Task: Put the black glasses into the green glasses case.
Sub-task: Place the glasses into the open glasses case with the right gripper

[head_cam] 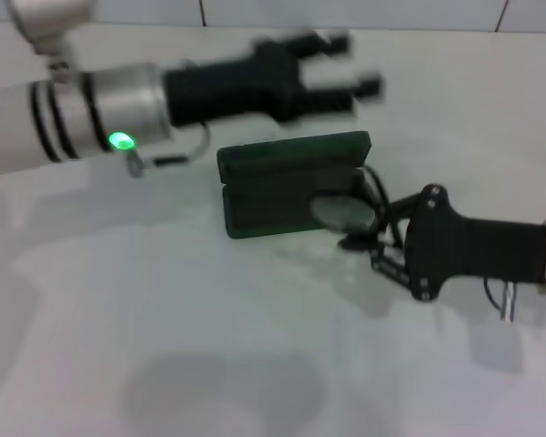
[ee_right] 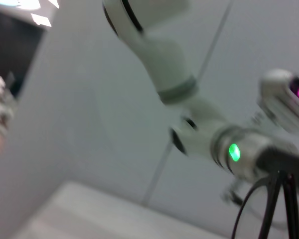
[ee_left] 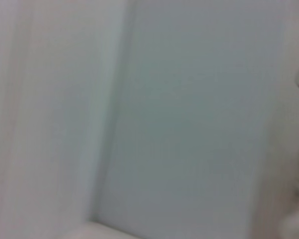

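Note:
The green glasses case [head_cam: 266, 202] lies open on the white table, lid toward the far side. My right gripper [head_cam: 371, 235] reaches in from the right and is shut on the black glasses [head_cam: 343, 211]. One lens hangs over the right end of the case's lower half, and thin frame wires show by the fingers. My left gripper [head_cam: 350, 66] hovers behind the case with its fingers apart and empty. The left arm [ee_right: 229, 149] with its green light also shows in the right wrist view. The left wrist view shows only pale surfaces.
The white table [head_cam: 164, 328] spreads in front of and left of the case. A tiled wall [head_cam: 346, 14] runs along the far edge. Thin black lines [ee_right: 274, 204] cross the right wrist view; I cannot tell what they are.

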Controlling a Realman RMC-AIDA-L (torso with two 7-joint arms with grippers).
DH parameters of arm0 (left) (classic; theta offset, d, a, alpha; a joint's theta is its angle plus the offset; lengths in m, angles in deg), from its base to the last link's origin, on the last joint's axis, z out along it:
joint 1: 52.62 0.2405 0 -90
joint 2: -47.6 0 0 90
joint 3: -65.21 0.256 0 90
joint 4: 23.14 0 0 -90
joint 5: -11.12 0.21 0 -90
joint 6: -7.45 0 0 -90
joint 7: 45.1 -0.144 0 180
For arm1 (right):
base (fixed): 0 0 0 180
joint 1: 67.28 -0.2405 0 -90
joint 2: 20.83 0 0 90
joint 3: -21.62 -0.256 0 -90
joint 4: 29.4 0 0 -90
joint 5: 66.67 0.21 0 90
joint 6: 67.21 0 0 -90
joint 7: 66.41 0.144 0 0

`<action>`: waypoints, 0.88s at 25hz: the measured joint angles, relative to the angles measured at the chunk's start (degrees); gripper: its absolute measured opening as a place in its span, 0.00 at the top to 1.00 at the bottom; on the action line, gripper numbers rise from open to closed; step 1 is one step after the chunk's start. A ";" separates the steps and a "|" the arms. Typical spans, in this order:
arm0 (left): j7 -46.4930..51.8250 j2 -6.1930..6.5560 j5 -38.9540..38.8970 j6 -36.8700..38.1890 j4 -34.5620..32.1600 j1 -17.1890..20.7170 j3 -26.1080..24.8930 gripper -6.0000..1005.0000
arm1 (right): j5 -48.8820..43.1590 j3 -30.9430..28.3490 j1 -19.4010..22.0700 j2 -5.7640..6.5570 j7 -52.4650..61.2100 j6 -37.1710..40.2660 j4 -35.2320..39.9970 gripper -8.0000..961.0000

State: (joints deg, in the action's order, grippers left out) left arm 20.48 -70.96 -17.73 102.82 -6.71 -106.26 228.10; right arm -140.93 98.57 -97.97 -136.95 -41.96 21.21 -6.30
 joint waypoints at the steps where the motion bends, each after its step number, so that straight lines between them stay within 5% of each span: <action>1: -0.03 -0.02 -2.10 -0.33 0.88 0.75 -0.02 0.12 | 0.73 0.39 0.54 -0.02 -1.33 -2.19 0.69 0.88; 5: -0.12 0.18 -11.13 -2.68 3.50 4.32 0.03 0.12 | 6.75 9.63 3.04 -0.03 -3.70 -16.64 8.62 0.88; 11: 0.30 1.00 -13.03 -2.85 3.64 5.95 0.06 0.12 | 8.44 26.95 8.26 -0.06 -3.55 -42.39 26.09 0.87; 22: -0.18 0.87 -12.51 -4.34 3.71 5.54 0.06 0.12 | 9.73 36.55 6.79 -0.07 -3.35 -57.74 30.66 0.85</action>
State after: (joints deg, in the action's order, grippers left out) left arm 20.30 -70.09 -30.25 98.48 -3.00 -100.72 228.16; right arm -131.21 135.12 -91.19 -137.02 -45.32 -36.53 24.36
